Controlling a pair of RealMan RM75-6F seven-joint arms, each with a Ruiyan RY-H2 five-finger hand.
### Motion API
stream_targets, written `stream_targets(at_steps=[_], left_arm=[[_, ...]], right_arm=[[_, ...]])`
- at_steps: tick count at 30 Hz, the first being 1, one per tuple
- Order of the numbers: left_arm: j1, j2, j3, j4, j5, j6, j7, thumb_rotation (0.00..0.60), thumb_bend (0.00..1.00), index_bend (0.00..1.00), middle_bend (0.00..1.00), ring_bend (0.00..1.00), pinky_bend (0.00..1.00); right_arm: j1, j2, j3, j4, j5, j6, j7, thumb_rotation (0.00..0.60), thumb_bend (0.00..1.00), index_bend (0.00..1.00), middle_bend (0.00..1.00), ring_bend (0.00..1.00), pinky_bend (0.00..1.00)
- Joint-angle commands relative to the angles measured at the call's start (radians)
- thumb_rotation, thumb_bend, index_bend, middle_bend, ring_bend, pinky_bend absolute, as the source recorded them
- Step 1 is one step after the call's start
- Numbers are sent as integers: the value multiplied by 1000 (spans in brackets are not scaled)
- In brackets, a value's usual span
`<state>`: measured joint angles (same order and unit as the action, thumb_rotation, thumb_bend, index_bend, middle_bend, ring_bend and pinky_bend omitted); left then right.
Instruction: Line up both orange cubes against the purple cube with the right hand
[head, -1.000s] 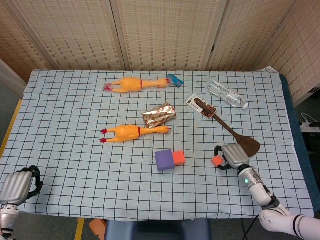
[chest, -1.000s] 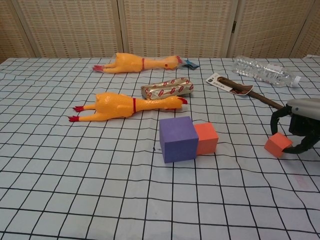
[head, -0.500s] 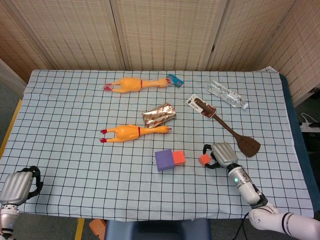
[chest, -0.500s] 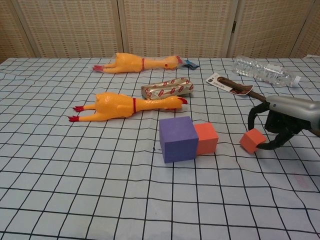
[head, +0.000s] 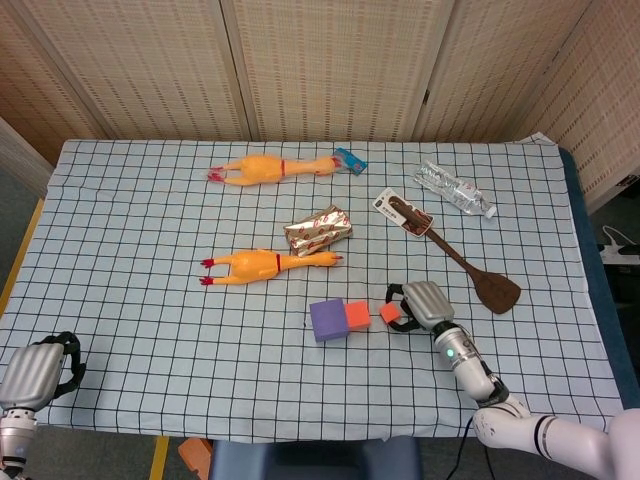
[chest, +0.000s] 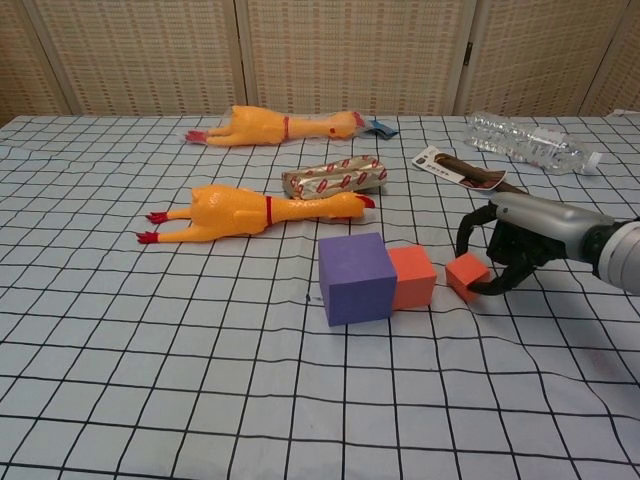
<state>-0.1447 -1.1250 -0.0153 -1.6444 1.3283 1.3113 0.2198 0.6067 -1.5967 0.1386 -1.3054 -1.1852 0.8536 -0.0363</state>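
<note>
From the head view, the checked table (head: 120, 230) carries two rubber chickens: the far chicken (head: 270, 167) near the back edge and the near chicken (head: 265, 265) toward the middle, both lying lengthwise left to right with heads to the right. A foil-wrapped packet (head: 318, 230) lies between them, tilted, and a plastic bottle (head: 455, 190) and a dark wooden spatula (head: 455, 255) lie to the right, the spatula's long axis running diagonally with its blade toward the near right. None of these lies between the right hand and the cubes. There is one purple cube (head: 327, 319) and two orange cubes. The placed orange cube (head: 358, 316) sits touching the purple cube's right side. The held orange cube (head: 391, 313) sits just beside the placed one, a narrow gap between them, turned a little off square. The right hand (head: 420, 305) has its fingers curled around this cube from the right. The left hand (head: 38, 372) rests at the table's near left corner, fingers curled in, with nothing visible in them.

From the chest view, the purple cube (chest: 357, 278) and the placed orange cube (chest: 411, 277) stand face to face in a row running left to right. The held orange cube (chest: 467, 276) stands apart from them to the right, one corner toward the camera, pinched between the dark fingers (chest: 466, 229) of the right hand (chest: 510, 245). The spatula's handle (chest: 470, 176) passes behind the hand. The left hand is out of this view.
</note>
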Motion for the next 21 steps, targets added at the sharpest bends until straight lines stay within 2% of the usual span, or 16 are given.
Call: stream_targets(at_steps=[1, 21], left_arm=[[0, 0, 0, 0, 2, 1, -1, 600, 408, 265, 376, 396, 514], [-1, -1, 1, -1, 0, -1, 5, 600, 408, 265, 376, 396, 514]], right_arm=[[3, -7, 4, 5, 3, -2, 4, 600, 131, 534, 958, 878, 915], [5, -6, 18, -12, -6, 18, 29, 600, 131, 543, 960, 880, 915]])
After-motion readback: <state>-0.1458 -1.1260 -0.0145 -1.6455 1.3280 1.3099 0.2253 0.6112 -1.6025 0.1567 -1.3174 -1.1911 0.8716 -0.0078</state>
